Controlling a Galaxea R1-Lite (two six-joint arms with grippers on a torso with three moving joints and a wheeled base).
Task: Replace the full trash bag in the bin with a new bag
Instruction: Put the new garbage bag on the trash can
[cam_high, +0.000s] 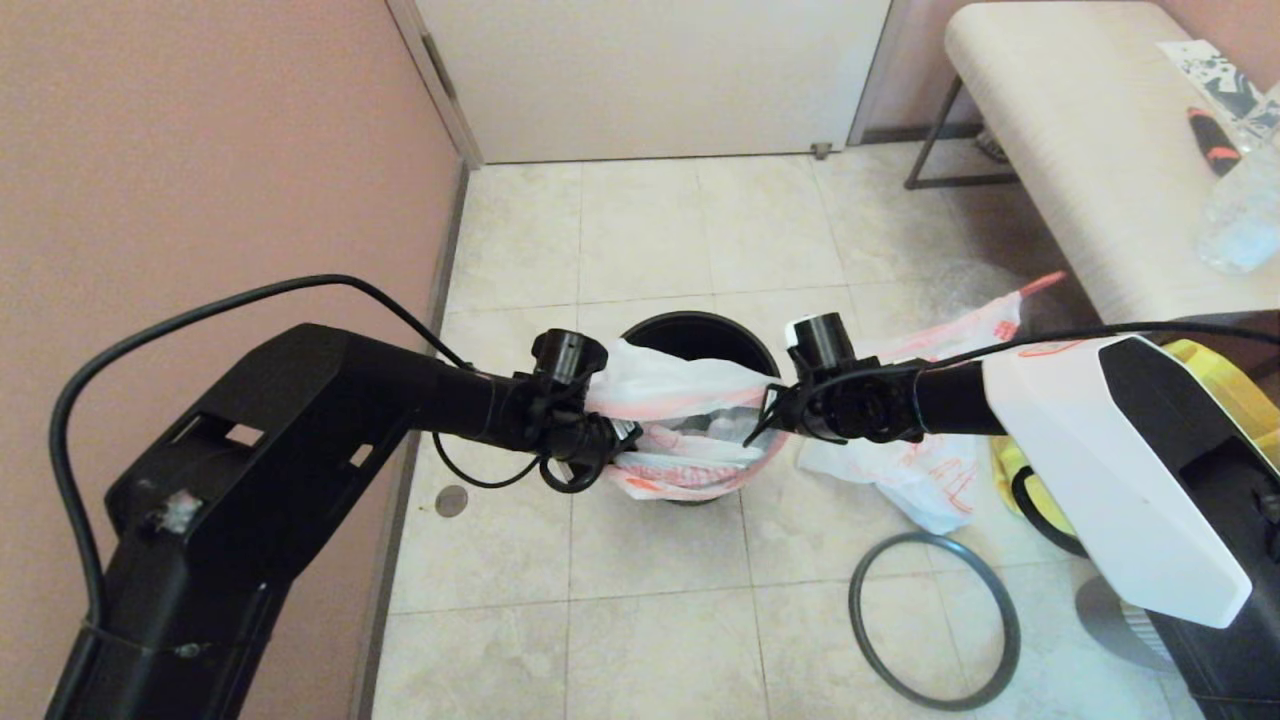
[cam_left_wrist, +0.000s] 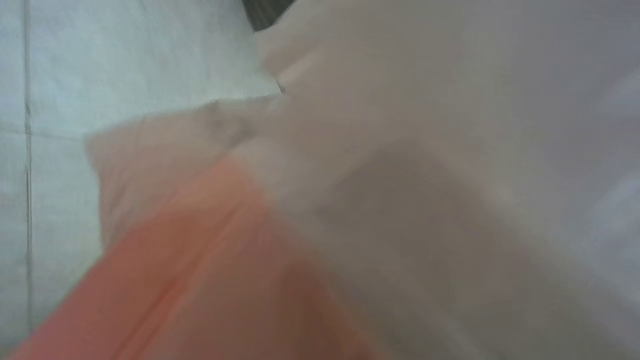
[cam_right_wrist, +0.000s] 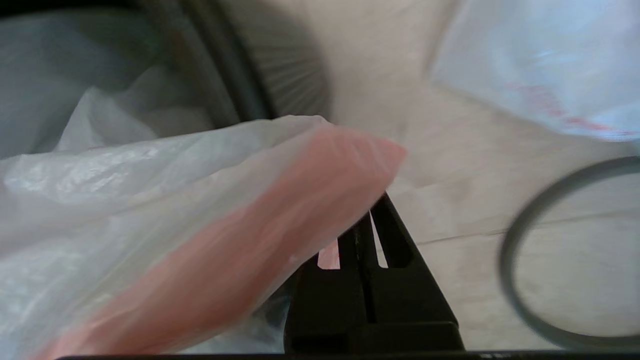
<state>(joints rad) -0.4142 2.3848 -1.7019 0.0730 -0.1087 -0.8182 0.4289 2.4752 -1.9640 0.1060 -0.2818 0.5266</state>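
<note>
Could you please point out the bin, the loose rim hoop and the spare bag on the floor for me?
bin (cam_high: 700, 330): head view, on its far inner wall.
hoop (cam_high: 862, 640): head view, on its left arc.
spare bag (cam_high: 925, 490): head view, on its white body.

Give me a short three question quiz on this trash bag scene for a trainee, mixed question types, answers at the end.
1. True or false: the grey hoop sits on the bin.
2. Which bag do the left gripper and right gripper pinch? A) the full trash bag B) the new bag C) the yellow tote
3. Fill in: the new bag lies on the ____, right of the bin.

Key: 1 false, it lies on the floor. 2 A. 3 floor.
</note>
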